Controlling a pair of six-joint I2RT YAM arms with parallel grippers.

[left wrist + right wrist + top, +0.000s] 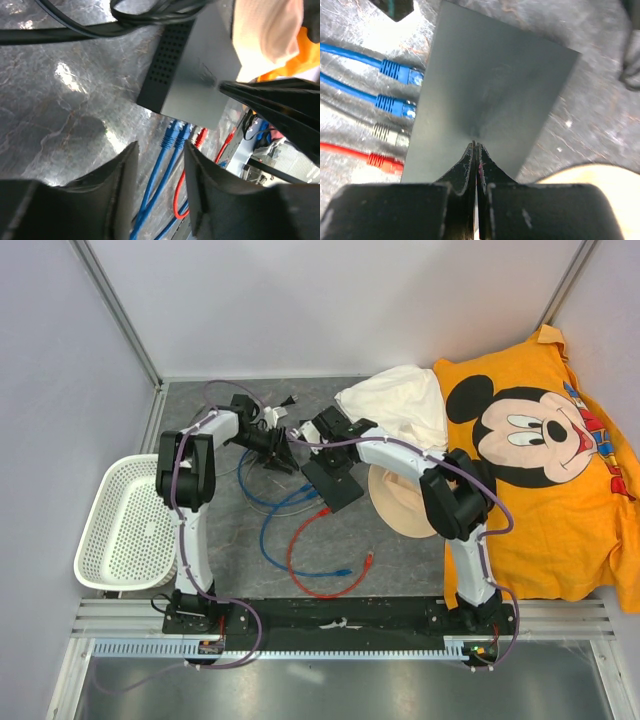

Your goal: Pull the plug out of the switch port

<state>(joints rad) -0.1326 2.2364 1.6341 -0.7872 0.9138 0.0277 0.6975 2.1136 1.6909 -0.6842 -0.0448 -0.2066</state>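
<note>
**Resting on the switch, all four plugs seated**

Nearest the arm bases, a red cable [318, 575] and blue cables [275, 525] lie in loose loops on the grey table [400, 560]. A white mesh basket [125, 525] sits off to the left.

Just beyond the loops is the switch [335, 483], a flat black box lying on the table. A tan hat [405, 510] is just beside it on the right. The switch's port edge [417, 107] faces the cable loops and has four connectors plugged into it side by side. These are two blue plugs [395, 105], then a grey plug [390, 134], then a red plug [382, 161] at the end of the row.

The left gripper [161, 146] hangs low over the cables, a little short of that edge. Its fingers are spread apart and grasp nothing. The two blue cables lie on the table beyond and below the fingertips, not between them.

The right gripper [476, 145] points down at the switch. Its fingers are clenched together with nothing between them, and their tips rest on the box's top face near the middle.

Farther back, thin black cords [100, 25] cross the table behind the switch. A white cloth [395, 405] lies bunched at the far side. An orange Mickey Mouse shirt [540, 490] is spread along the right, touching the cloth.
</note>
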